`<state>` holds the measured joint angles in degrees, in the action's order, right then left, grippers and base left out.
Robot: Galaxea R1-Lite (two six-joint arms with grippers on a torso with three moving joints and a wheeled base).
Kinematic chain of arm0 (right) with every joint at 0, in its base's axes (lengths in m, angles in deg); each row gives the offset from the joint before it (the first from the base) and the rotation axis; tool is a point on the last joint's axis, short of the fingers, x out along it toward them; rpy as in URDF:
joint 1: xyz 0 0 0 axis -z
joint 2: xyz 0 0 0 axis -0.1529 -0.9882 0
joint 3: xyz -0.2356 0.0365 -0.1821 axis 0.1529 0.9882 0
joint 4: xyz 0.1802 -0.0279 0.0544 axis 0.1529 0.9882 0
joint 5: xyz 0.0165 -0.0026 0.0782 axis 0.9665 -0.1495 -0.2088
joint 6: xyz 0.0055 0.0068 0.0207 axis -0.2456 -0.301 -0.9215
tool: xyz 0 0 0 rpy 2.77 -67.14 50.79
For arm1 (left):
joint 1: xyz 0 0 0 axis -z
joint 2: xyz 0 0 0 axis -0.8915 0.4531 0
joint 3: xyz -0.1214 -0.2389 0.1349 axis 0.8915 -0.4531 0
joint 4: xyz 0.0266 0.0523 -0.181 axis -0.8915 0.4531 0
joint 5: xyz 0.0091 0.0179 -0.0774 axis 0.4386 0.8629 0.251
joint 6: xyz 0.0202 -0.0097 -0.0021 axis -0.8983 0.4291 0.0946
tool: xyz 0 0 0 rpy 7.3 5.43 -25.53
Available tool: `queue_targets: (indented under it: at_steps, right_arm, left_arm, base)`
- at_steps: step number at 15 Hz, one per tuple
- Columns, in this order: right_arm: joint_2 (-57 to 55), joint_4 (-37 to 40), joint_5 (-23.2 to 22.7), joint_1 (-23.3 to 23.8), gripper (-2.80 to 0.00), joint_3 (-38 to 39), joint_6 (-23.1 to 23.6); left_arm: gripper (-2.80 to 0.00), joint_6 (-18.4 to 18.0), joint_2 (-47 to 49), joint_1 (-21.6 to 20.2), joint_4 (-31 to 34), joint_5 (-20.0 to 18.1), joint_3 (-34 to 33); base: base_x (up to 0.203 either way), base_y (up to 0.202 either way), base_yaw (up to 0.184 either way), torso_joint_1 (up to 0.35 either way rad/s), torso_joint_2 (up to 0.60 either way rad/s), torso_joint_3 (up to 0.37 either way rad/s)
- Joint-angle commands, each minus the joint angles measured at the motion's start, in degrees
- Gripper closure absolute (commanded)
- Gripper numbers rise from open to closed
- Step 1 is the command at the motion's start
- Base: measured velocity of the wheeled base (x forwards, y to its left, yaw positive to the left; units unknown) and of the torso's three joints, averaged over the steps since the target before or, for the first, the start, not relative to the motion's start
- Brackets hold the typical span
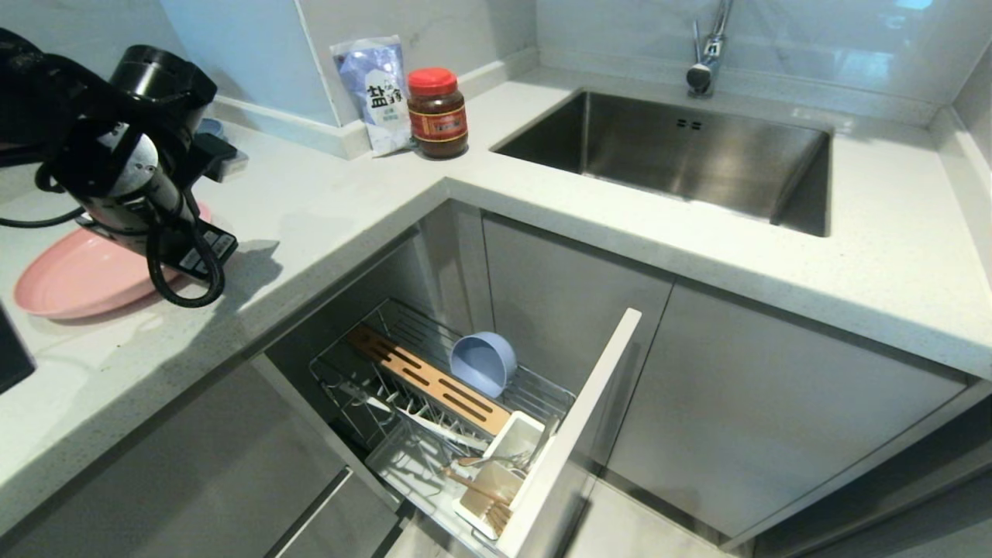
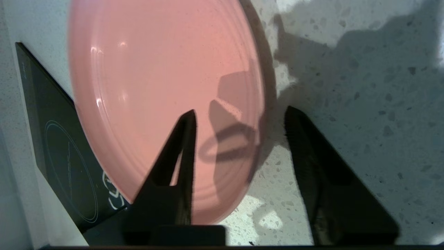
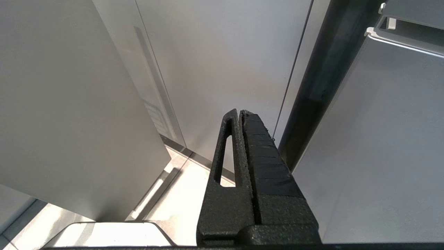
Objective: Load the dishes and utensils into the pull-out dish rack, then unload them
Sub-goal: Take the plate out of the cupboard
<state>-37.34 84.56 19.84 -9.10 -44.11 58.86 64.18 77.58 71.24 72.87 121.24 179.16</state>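
Pink plate [image 2: 166, 104] lies flat on the table [image 2: 364, 104], its rim between the left gripper's [image 2: 239, 116] parted, empty jaws. A shallow bite could let it slip. The right gripper [image 3: 240, 114] is clenched.

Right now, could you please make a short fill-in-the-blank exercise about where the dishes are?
1. The pink plate lies on the ____.
2. The blue-grey bowl sits inside the pull-out ____.
3. The left hand is open above the rim of the ____.
4. Beside the salt bag stands a jar with a ____ lid.

Missing words: countertop; dish rack; pink plate; red
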Motion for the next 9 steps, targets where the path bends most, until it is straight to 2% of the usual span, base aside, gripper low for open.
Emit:
queue_targets:
  at_steps: [1, 2, 5, 6, 7, 9]
  right_arm:
    - [0.2, 0.0, 0.0, 0.0, 0.00, 0.1, 0.0]
    - [0.2, 0.0, 0.0, 0.0, 0.00, 0.1, 0.0]
    - [0.2, 0.0, 0.0, 0.0, 0.00, 0.1, 0.0]
    - [0.2, 0.0, 0.0, 0.0, 0.00, 0.1, 0.0]
    - [0.2, 0.0, 0.0, 0.0, 0.00, 0.1, 0.0]
    - [0.2, 0.0, 0.0, 0.0, 0.00, 0.1, 0.0]
  left_arm:
    - [-2.80, 0.0, -0.5, 0.2, -0.6, 0.1, 0.0]
    - [-2.80, 0.6, -1.1, 0.3, -1.2, 0.1, 0.0]
    - [-2.80, 5.6, -4.1, 2.1, -4.5, -0.2, -0.1]
    - [-2.80, 9.0, -5.4, 2.8, -4.8, -0.4, -0.2]
    - [-2.80, 15.5, -7.1, 4.1, -4.9, -1.0, -0.3]
    - [-2.80, 25.4, -11.8, 6.3, -5.0, -1.9, -1.0]
  base:
    - [0.000, 0.000, 0.000, 0.000, 0.00, 0.000]
    - [0.000, 0.000, 0.000, 0.000, 0.00, 0.000]
    - [0.000, 0.000, 0.000, 0.000, 0.00, 0.000]
    - [0.000, 0.000, 0.000, 0.000, 0.00, 0.000]
    - [0.000, 0.000, 0.000, 0.000, 0.00, 0.000]
    - [0.000, 0.000, 0.000, 0.000, 0.00, 0.000]
